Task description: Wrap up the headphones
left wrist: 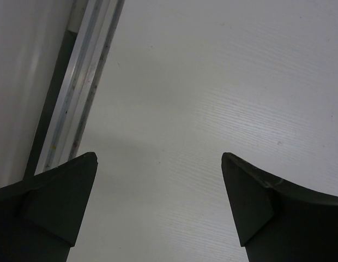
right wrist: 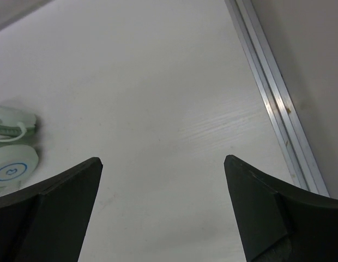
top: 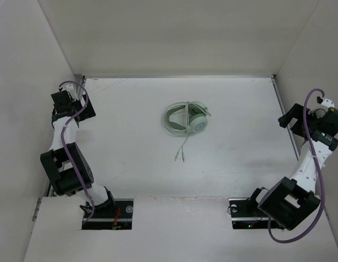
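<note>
The pale mint-green headphones [top: 186, 118] lie in the middle of the white table, headband to the left, an ear cup [top: 198, 125] facing up, and the thin cable [top: 182, 148] trailing toward the near edge. Part of the headphones [right wrist: 11, 158] shows at the left edge of the right wrist view. My left gripper [top: 65, 101] hangs far left near the back corner; in its wrist view the left gripper [left wrist: 159, 158] is open over bare table. My right gripper [top: 291, 119] sits at the far right, and the right gripper [right wrist: 162, 159] is open with nothing between its fingers.
White walls enclose the table on three sides. An aluminium rail [left wrist: 82, 82] runs along the left edge and another rail [right wrist: 272, 93] along the right edge. Purple arm cables [top: 308, 131] loop beside each arm. A white panel [top: 180, 229] covers the near edge.
</note>
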`<state>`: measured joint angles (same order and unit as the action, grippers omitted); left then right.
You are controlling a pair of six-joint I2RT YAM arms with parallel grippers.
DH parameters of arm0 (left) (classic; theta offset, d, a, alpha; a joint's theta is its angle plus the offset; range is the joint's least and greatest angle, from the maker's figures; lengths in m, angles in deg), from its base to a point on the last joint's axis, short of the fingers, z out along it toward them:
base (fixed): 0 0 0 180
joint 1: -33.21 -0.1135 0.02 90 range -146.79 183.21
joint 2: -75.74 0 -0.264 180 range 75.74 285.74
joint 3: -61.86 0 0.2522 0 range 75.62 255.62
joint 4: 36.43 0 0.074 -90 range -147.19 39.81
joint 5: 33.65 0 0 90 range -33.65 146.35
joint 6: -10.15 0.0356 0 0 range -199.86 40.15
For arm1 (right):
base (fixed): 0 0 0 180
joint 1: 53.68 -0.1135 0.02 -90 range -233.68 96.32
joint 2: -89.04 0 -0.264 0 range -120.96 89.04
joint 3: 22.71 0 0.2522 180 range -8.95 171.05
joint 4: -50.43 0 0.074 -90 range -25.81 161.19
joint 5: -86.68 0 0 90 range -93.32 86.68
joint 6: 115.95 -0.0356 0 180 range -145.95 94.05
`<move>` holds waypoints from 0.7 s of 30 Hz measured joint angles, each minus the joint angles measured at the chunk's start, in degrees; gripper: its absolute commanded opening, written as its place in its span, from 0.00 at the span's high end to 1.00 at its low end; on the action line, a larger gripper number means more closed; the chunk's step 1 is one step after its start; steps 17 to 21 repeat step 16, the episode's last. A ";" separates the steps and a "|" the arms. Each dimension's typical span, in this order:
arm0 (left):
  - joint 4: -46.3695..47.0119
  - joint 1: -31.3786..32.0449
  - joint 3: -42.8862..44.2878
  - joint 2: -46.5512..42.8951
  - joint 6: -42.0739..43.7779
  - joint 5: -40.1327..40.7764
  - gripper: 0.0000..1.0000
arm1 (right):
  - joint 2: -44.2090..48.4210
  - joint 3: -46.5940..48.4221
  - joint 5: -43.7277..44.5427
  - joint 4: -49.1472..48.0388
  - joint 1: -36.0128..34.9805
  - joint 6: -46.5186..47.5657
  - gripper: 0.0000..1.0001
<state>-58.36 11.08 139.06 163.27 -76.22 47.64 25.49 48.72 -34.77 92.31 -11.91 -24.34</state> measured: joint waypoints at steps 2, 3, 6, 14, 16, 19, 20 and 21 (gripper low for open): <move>0.02 0.50 0.00 0.00 0.00 -0.04 0.00 | -2.25 0.31 3.48 2.08 -1.46 0.44 0.00; 0.00 0.74 0.00 0.00 0.00 -0.07 0.00 | -2.58 0.33 4.52 2.67 -1.84 0.55 0.00; 0.02 1.20 0.00 0.00 0.00 -0.20 0.00 | -2.34 0.42 8.74 4.15 -2.75 0.76 0.00; -0.02 1.18 0.00 -0.02 -0.04 -0.26 0.00 | -0.68 0.83 14.67 4.37 -2.99 0.57 0.00; -0.04 1.18 0.00 -0.02 -0.04 -0.37 0.00 | -0.68 0.83 15.28 4.37 -3.63 0.50 0.00; -0.04 1.18 0.00 -0.02 -0.04 -0.37 0.00 | -0.68 0.83 15.28 4.37 -3.63 0.50 0.00; -0.04 1.18 0.00 -0.02 -0.04 -0.37 0.00 | -0.68 0.83 15.28 4.37 -3.63 0.50 0.00; -0.04 1.18 0.00 -0.02 -0.04 -0.37 0.00 | -0.68 0.83 15.28 4.37 -3.63 0.50 0.00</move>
